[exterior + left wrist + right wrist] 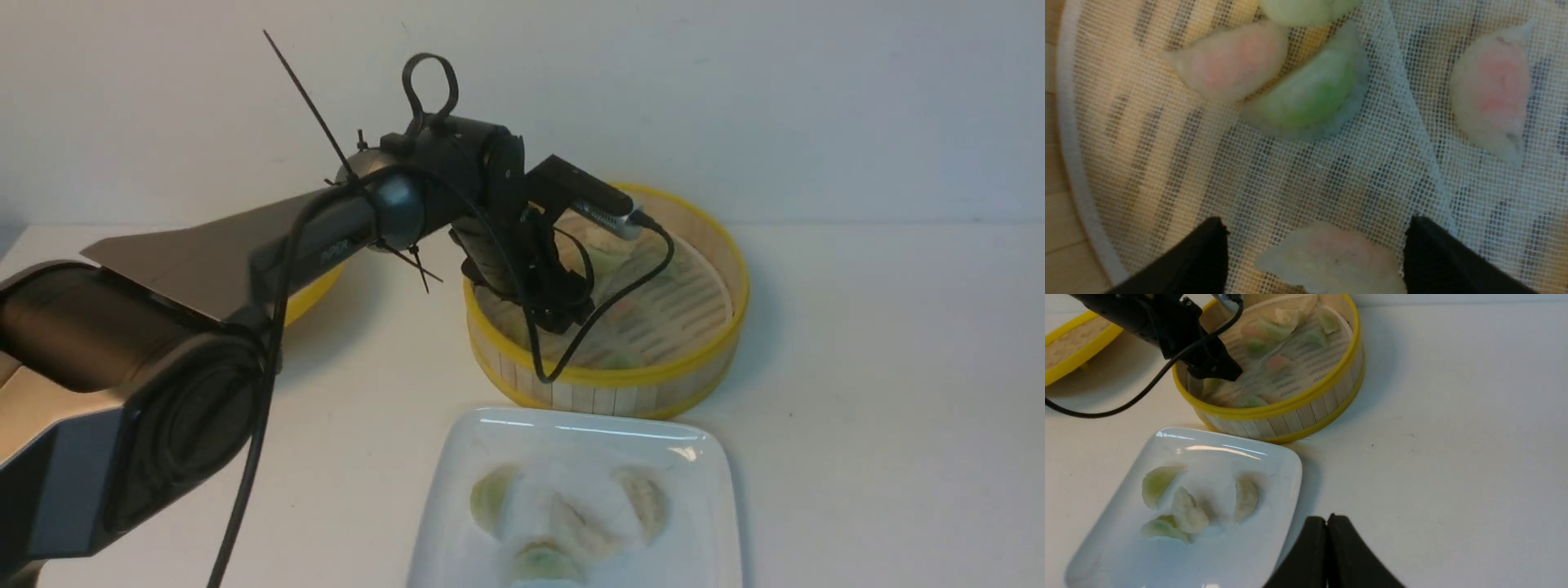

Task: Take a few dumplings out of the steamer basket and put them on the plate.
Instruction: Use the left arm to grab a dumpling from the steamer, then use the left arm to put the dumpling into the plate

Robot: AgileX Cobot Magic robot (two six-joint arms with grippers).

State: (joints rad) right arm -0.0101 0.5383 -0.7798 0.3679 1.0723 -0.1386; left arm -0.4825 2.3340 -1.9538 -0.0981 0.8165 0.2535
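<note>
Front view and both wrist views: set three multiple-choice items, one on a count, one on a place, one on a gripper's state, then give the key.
1. How many dumplings lie on the plate? A two; B six; C four.
2. Where is the left gripper? A over the plate; B down inside the steamer basket; C out of every view.
3. How is the right gripper? A shut, holding nothing; B wide open; C shut on a dumpling.
Key: 1 C, four crescents show on the white surface. 2 B, its fingers flank a dumpling on the mesh liner. 3 A, its two fingers meet with nothing between.
</note>
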